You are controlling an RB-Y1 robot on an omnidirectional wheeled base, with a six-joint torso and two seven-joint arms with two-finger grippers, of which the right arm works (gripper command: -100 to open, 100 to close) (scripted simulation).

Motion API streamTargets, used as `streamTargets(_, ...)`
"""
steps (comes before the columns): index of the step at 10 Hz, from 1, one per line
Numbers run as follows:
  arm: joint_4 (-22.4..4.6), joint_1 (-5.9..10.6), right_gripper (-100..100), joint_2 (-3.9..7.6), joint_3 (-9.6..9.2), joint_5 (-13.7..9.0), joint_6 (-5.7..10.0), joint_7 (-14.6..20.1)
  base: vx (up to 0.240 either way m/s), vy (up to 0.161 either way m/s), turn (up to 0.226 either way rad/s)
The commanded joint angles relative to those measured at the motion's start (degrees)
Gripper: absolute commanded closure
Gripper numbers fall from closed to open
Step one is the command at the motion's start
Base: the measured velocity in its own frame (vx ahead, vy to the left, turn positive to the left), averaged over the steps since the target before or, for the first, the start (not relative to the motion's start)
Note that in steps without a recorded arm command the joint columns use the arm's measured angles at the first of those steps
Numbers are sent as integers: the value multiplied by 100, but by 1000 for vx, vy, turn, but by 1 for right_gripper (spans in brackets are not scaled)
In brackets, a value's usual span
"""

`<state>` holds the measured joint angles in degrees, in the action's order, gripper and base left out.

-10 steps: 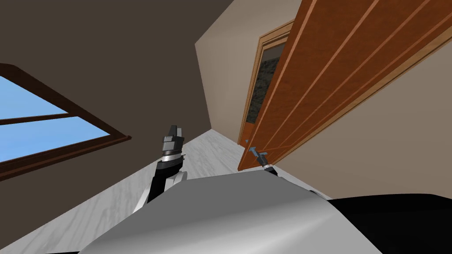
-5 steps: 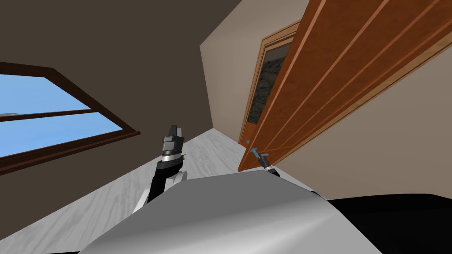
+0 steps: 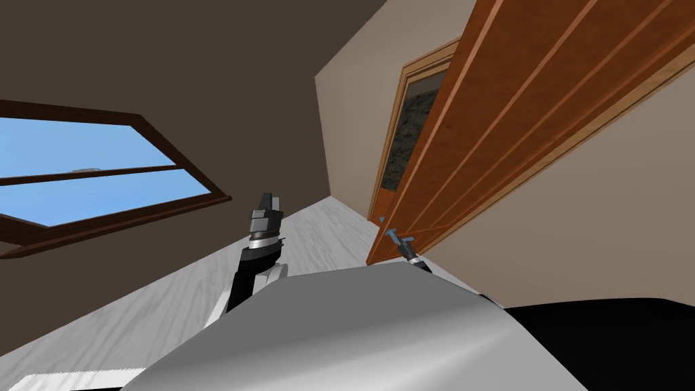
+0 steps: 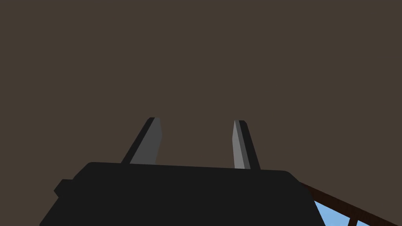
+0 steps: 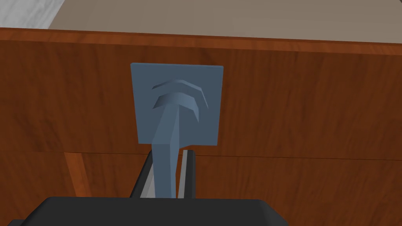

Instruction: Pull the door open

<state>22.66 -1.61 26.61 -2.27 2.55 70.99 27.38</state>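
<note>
While our right gripper (image 5: pixel 169 155) pinches the blue-grey lever handle (image 5: pixel 168 125) from both sides, just short of its square backplate (image 5: pixel 212 78), the reddish-brown wooden door (image 3: pixel 502 102) already stands angled off its lighter frame (image 3: pixel 399 108), with a dark mottled opening (image 3: pixel 414 129) showing between them. So the grasp is made and the swing, we judge, is partly done. What is left is drawing the door wider. Our left gripper (image 4: pixel 196 121) hangs well apart from the door, fingers spread, holding nothing.
</note>
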Motion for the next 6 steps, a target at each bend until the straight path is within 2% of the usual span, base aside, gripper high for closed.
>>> streamTargets(1, -10, -30, 100, 10, -14, 12, 86, 17, -194, -78, 177)
streamTargets(6, -110, -92, 100, 62, -37, 36, 291, 62, -182, -94, 158)
